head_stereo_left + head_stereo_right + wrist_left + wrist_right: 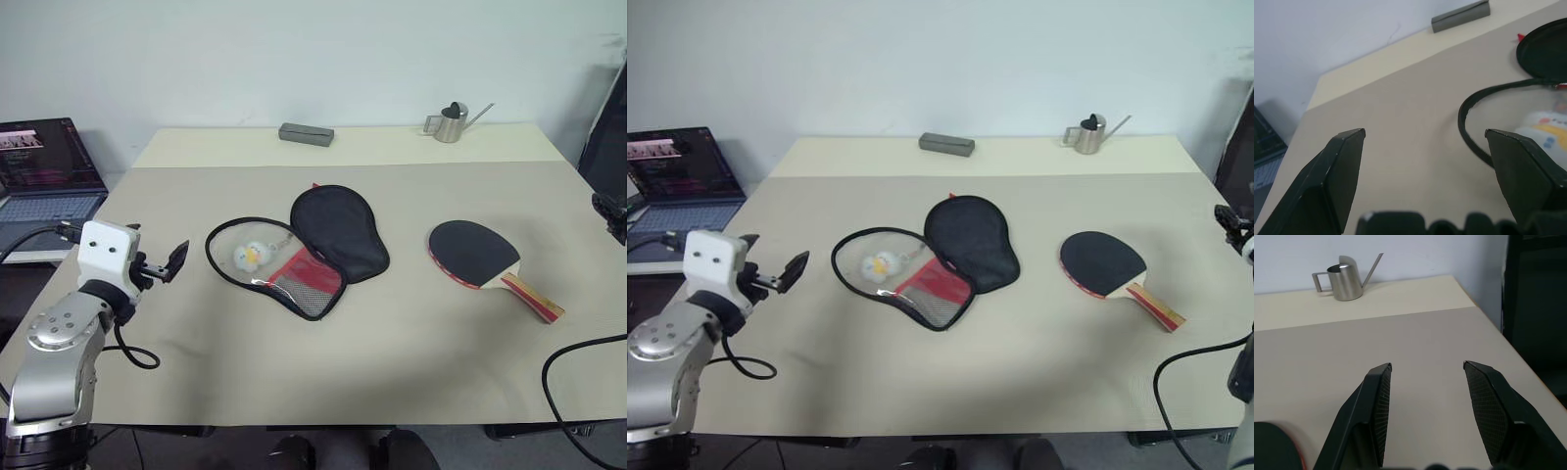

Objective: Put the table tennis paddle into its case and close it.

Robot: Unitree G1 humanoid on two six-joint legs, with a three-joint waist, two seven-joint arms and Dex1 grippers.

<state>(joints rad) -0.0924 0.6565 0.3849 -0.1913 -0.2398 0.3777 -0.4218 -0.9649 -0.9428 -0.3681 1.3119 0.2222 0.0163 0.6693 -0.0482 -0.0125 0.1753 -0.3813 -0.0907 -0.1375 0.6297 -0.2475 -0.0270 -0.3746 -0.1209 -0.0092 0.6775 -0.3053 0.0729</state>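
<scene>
Left gripper (167,264), two black fingers, stands with its jaws wide apart and nothing between them, hovering over the table's (411,352) left edge and pointing toward the case. Reads as a staging pose: open and aimed, so it can pin or lift the case's edge once needed.

Right gripper (1427,369), also two black fingers, is spread apart and empty above the table's right edge; in its wrist view the bare surface lies ahead and a sliver of the paddle sits at the lower corner. Likely waiting beside the paddle for a pickup.

Paddle-shaped black fabric zip case (299,253) lies unzipped and folded open at the table's middle, nearer the left gripper. One half shows a red lower part with mesh; a small white-yellow plush charm (249,256) rests on it. Being open, it is ready to receive the paddle.

Table tennis paddle (475,251), round black rubber face with red edge, striped light wooden handle, lies flat right of centre, well apart from the case, handle angled toward the front right corner, which should suit a right-side grasp.

Along the far edge: grey rectangular block (306,133), small metal watering can (453,122). Open laptop (44,166) sits off the left edge.
</scene>
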